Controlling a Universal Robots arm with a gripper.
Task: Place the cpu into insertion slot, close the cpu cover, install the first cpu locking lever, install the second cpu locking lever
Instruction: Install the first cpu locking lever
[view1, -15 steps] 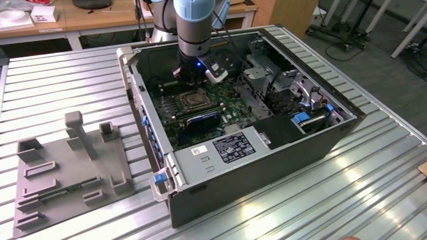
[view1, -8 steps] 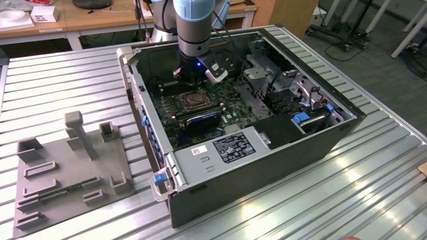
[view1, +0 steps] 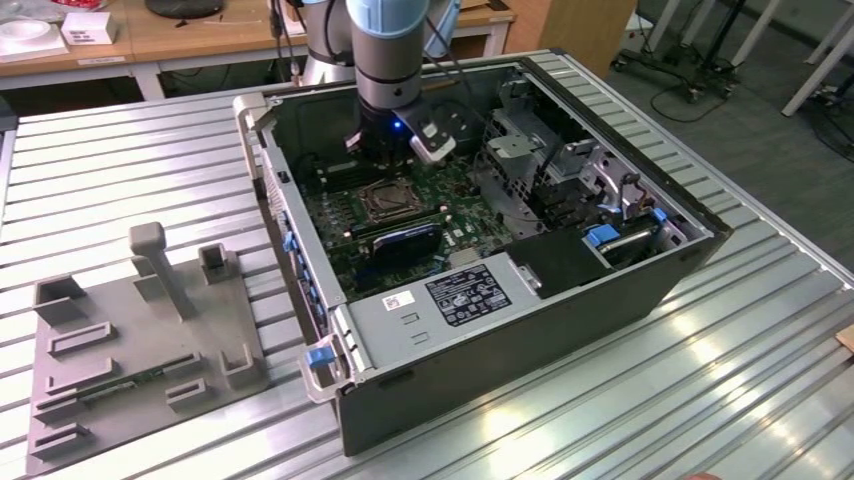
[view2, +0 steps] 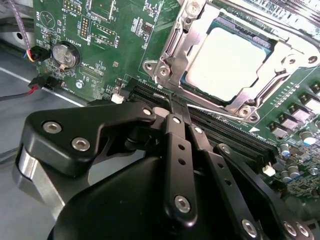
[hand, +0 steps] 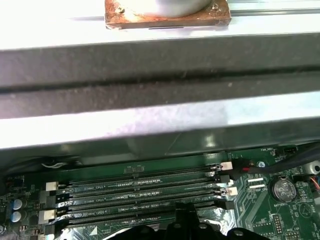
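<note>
My pincer (view2: 172, 107) is pinched narrow, empty, tips pressed down beside the thin locking lever (view2: 220, 114) at the socket's edge, the cpu (view2: 227, 62) seated in its insertion slot under the closed cpu cover (view2: 172, 52).

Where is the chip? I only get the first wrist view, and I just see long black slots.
Observer: In the second wrist view the chip lies flat on the green board.
Operator: Is the metal frame down on it?
Observer: Yes, the frame lies around the chip, which shows through its cut-out middle.
Operator: And where's the gripper?
Observer: In the exterior view the gripper hangs inside the open computer case, close to the socket.
</note>
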